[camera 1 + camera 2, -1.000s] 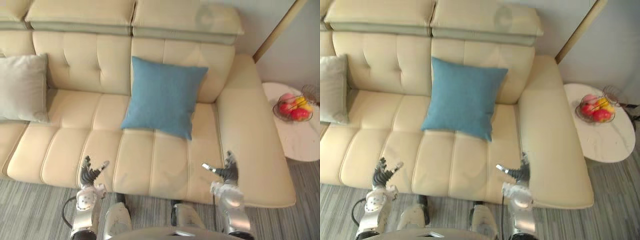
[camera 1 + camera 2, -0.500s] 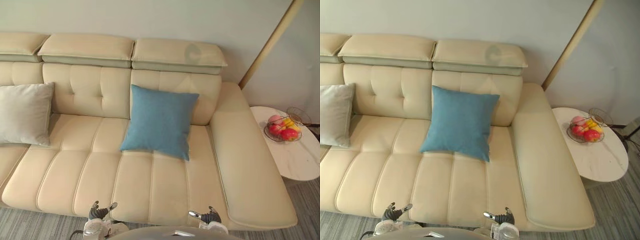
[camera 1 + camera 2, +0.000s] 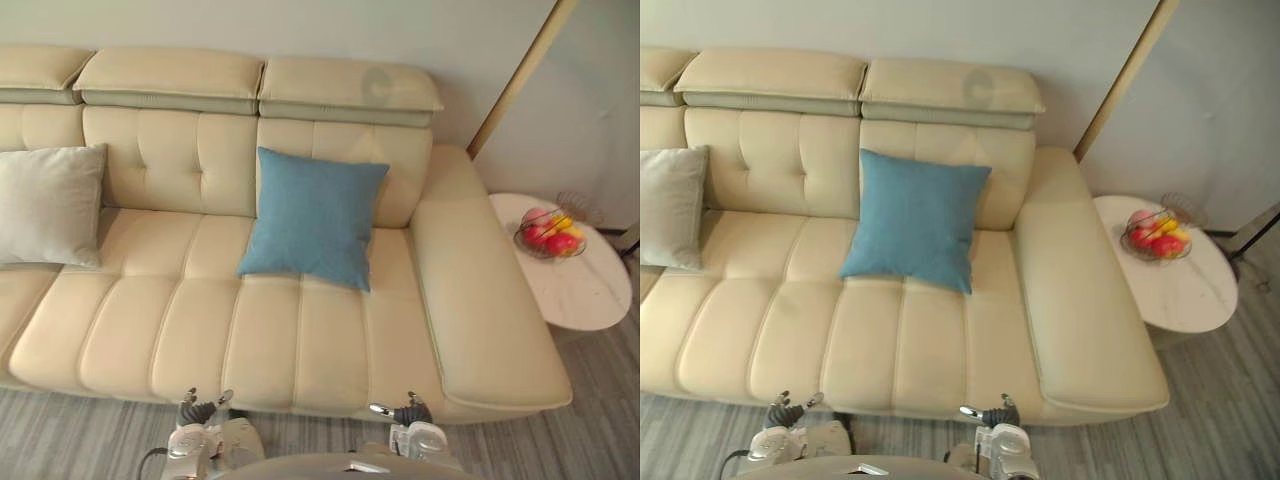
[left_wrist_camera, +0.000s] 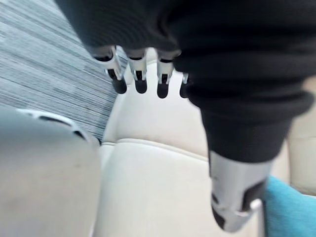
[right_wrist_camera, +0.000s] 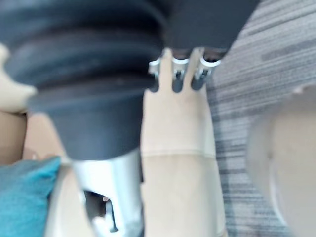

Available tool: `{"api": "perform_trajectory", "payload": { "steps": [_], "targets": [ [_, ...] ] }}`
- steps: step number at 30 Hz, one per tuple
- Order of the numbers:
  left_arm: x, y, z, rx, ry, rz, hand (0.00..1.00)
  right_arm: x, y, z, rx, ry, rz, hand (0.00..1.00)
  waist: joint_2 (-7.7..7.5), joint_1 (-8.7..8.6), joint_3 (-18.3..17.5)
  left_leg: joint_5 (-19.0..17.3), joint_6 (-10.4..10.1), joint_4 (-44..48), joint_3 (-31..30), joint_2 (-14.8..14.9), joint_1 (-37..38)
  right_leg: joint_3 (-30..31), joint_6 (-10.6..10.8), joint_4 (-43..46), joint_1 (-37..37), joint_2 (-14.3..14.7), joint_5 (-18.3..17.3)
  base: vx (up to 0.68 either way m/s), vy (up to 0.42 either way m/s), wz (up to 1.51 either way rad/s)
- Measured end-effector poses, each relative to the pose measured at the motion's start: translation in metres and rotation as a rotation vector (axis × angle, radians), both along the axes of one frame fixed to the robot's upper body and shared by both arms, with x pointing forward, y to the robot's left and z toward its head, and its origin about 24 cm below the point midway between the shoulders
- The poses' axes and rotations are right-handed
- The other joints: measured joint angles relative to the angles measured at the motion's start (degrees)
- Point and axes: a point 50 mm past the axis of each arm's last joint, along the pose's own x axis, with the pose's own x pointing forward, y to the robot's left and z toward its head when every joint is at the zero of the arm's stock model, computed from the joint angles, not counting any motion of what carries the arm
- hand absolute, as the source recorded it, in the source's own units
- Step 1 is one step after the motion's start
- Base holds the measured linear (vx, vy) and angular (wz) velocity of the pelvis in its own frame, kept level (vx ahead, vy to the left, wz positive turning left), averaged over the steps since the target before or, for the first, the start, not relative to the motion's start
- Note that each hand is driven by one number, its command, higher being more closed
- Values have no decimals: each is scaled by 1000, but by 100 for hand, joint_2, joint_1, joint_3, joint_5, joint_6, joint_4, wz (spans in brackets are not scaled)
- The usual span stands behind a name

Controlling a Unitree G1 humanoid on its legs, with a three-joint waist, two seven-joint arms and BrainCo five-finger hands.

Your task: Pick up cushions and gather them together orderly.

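Front run of the sofa (image 3: 300, 340) seat lies bare end to end; you have open passage over it from the left hand (image 3: 200, 410) and the right hand (image 3: 400, 412), both low before its front edge.

Blue cushion (image 3: 315, 215) leans on the backrest right of centre, with free seat either side.

Grey cushion (image 3: 45, 205) stands far left, well apart.

Broad armrest (image 3: 480, 300) walls your right. Beyond it is a side table (image 3: 585, 290) with a fruit basket (image 3: 548, 232).

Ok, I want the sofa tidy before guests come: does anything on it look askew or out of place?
The blue cushion leans crooked on the sofa, by itself, well apart from the grey cushion further left. Nothing looks spilled or damaged.
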Motion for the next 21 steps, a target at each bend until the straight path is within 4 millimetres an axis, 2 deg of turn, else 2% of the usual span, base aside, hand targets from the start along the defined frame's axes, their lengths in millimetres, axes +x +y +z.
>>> {"api": "perform_trajectory", "payload": {
  "steps": [1,2,3,4,5,6,7,8,9,10,11,12,13,16,17,18,21],
  "targets": [
    [3,-1,1,1,-6,-15,0,1,-3,1,-10,-2,1,0,19,10,20,68,-53,-53,39,-7,-115,-23,-47,-284,-1,32,-130,-268,-113,-16],
    [7,-5,2,-1,-13,-36,0,11,-1,5,-17,-26,20,0,173,-13,189,239,-57,-106,18,76,-174,-139,-114,-643,91,118,-92,-369,-117,-9],
    [8,-6,2,-3,-14,-45,0,12,-1,5,-21,-30,26,0,232,-40,242,283,-58,-130,-28,99,-168,-167,-141,-685,132,173,-62,-335,-81,10],
    [8,-9,1,-6,-14,-54,0,11,-2,5,-27,-29,23,0,294,-74,299,360,-61,-231,-48,129,-106,-247,-162,-676,182,195,-29,-399,-64,29],
    [6,-10,1,-8,-10,-58,0,1,-1,1,-26,-1,12,0,314,-72,294,319,-116,-453,-29,117,16,-317,-195,-623,196,192,-39,-309,-26,31],
    [5,-10,1,-8,-8,-60,0,-2,-1,0,-28,6,6,0,311,-78,278,227,-176,-516,-22,101,31,-340,-267,-654,199,155,-34,-279,2,29],
    [7,-9,1,-4,-12,-63,0,-4,-3,0,-31,12,-3,0,180,-106,306,66,-223,-531,4,40,6,-389,-357,-776,183,35,41,-183,79,14],
    [10,-6,3,3,-24,-65,0,-6,-5,-1,-31,14,-24,0,122,-131,301,-42,31,46,-39,-118,-118,-482,-394,-922,117,-177,230,-167,100,3],
    [10,-6,3,3,-24,-65,0,-7,-7,-1,-33,16,-35,0,108,-136,293,-100,115,349,-56,-185,-131,-473,-361,-976,97,-248,310,-194,158,-18],
    [9,-7,2,1,-18,-65,0,-9,-11,-1,-39,20,-45,0,103,-155,285,-353,195,927,-57,-287,-80,-449,-302,-1078,72,-338,465,-170,195,-37],
    [5,-7,-1,-2,3,-63,0,-12,-12,-3,-33,34,-58,0,122,-202,275,-1099,160,1496,-95,-303,48,-320,-215,-1195,2,-347,641,-161,219,-41],
    [4,-7,-1,-4,8,-61,0,-14,-12,-4,-31,43,-60,0,133,-202,269,-1279,136,1545,-132,-299,116,-268,-188,-1208,-18,-326,677,-130,240,-42],
    [2,-7,-3,-12,20,-60,0,-19,-14,-6,-26,57,-79,0,249,-212,214,-1587,128,1325,-256,-311,245,-207,-93,-1243,-20,-238,745,-108,196,-34],
    [-7,5,-5,13,56,-59,0,-35,-5,-15,24,115,-122,0,-114,-336,-21,-1336,188,594,-32,-696,514,49,-24,-1858,101,-372,1057,-55,131,-19],
    [-8,6,-6,15,63,-61,0,-38,-6,-15,27,123,-132,0,-148,-357,-42,-1279,227,419,-33,-775,603,57,-42,-2003,178,-395,1126,-18,121,3],
    [-9,5,-6,11,68,-65,0,-43,-8,-17,36,136,-160,0,-171,-395,-57,-1212,220,155,-41,-907,699,50,-146,-2237,325,-409,1220,-36,120,10],
    [-12,5,-8,2,86,-77,0,-45,-8,-19,56,152,-180,0,-120,-457,-108,-1189,214,-104,-113,-1070,814,99,-208,-2486,430,-423,1380,32,56,12]
  ]
}}
